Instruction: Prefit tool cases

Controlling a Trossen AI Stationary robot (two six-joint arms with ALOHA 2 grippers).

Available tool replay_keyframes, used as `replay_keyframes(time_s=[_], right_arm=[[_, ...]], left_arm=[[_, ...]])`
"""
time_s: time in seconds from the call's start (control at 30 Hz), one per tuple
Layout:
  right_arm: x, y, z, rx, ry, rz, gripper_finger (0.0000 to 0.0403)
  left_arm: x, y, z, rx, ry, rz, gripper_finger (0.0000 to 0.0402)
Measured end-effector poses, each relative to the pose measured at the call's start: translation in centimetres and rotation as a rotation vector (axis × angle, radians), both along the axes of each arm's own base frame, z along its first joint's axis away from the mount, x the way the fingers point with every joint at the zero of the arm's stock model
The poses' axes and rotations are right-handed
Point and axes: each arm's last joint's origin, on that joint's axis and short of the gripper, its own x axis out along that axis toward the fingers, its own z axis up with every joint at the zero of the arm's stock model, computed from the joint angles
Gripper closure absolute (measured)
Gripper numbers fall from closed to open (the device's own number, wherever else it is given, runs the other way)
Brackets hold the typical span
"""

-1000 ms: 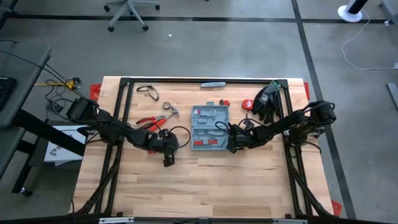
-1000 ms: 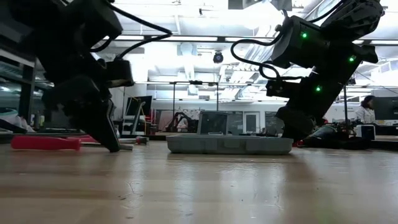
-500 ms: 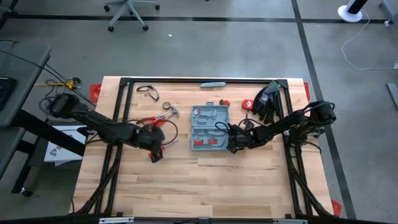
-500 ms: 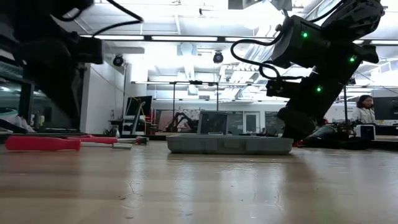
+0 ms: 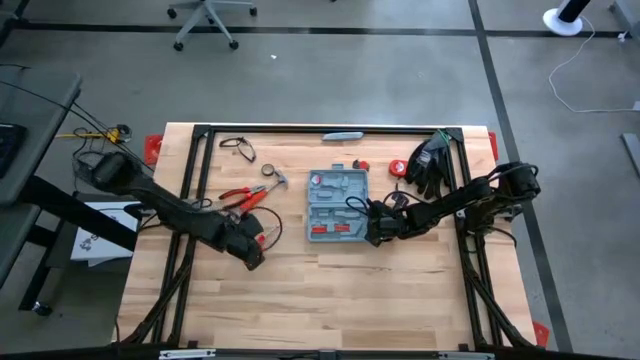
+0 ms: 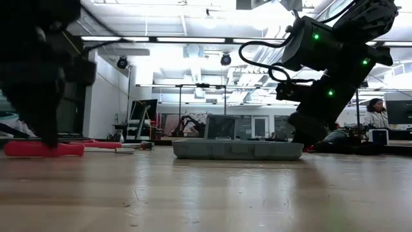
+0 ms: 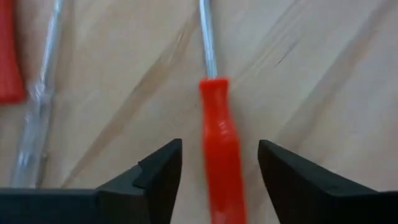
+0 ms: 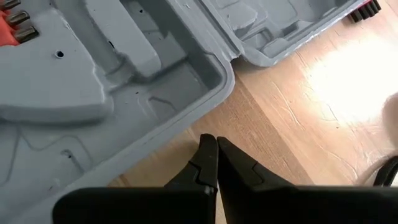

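Wooden tabletop (image 5: 330, 290) holds the open tool case (image 5: 337, 205) in its middle. Left tool (image 7: 217, 168) is spread wide around a red screwdriver (image 7: 219, 149). Right tool (image 8: 214, 158) is closed beside the case.

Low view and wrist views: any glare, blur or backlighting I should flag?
Low view: ceiling lights backlight both arms into silhouettes, and the near tabletop is soft. Left wrist view: the red-handled screwdriver between the left hand's open fingers is blurred. Right wrist view: a glare patch washes out the wood beside the tool case.
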Motion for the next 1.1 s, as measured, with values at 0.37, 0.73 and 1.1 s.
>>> replay_keyframes(time_s=[0.37,0.73,1.1], right_arm=[[0.1,0.0,0.0,-0.004,-0.005,0.001,0.0403],[0.1,0.0,0.1,0.002,-0.027,-0.018,0.0403],[-0.1,0.3,2.2,-0.068,-0.114,-0.018,0.0403]], left_arm=[[0.9,-1.1,-2.8,0.132,0.034,0.022,0.0252],[0.6,-0.7,-2.3,0.187,0.022,-0.028,0.0340],[2.9,0.4,0.4,0.264,-0.152,-0.149,0.0340]])
